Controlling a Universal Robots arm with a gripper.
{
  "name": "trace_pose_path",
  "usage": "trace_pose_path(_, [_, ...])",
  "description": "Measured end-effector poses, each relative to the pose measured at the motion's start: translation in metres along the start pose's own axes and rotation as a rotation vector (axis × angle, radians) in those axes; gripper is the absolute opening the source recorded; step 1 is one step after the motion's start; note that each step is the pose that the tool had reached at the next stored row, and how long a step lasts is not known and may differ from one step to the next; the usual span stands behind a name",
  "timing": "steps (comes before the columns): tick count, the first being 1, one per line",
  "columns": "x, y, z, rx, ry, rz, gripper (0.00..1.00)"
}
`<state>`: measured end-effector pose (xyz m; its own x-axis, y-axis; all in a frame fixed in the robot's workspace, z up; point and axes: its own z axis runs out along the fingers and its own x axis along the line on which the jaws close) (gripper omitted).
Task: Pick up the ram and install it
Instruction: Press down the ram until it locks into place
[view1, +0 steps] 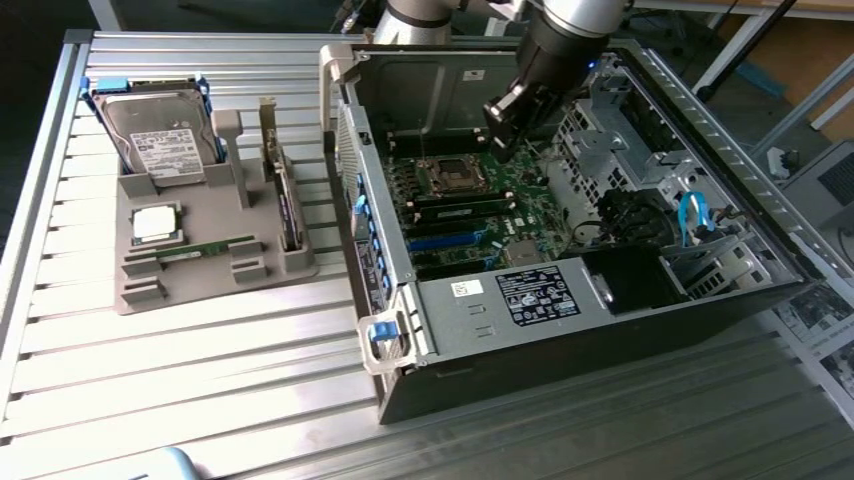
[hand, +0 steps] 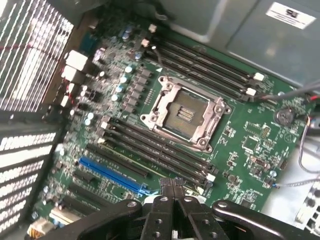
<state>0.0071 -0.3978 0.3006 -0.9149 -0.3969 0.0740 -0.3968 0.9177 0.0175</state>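
Observation:
A ram stick (view1: 204, 249), thin and green, lies flat in the grey holder tray (view1: 200, 290) at the exterior view's left. My gripper (view1: 499, 135) hangs inside the open computer case, above the motherboard and far from that tray. In the wrist view the gripper (hand: 172, 182) is shut, its black fingers pressed together with nothing showing between them. It hovers over the long memory slots (hand: 150, 155) beside the empty CPU socket (hand: 184, 114). A thin green strip (view1: 461, 204) runs along one of those slots; I cannot tell whether it is a seated stick.
The tray also carries a silver hard drive (view1: 160, 140), a square CPU chip (view1: 154, 222) and an upright card (view1: 283, 195). The case walls (view1: 350, 130), a drive cage (view1: 607, 140) and cables (view1: 694, 215) surround the motherboard. A ribbed metal table (view1: 200, 380) lies below.

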Motion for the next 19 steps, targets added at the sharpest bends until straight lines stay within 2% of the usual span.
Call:
trace_pose_path(11, [0.0000, 0.0000, 0.0005, -0.0128, -0.0030, 0.172, 0.11])
trace_pose_path(19, [-0.0001, 0.0000, 0.0010, -0.0239, -0.0057, 0.322, 0.11])
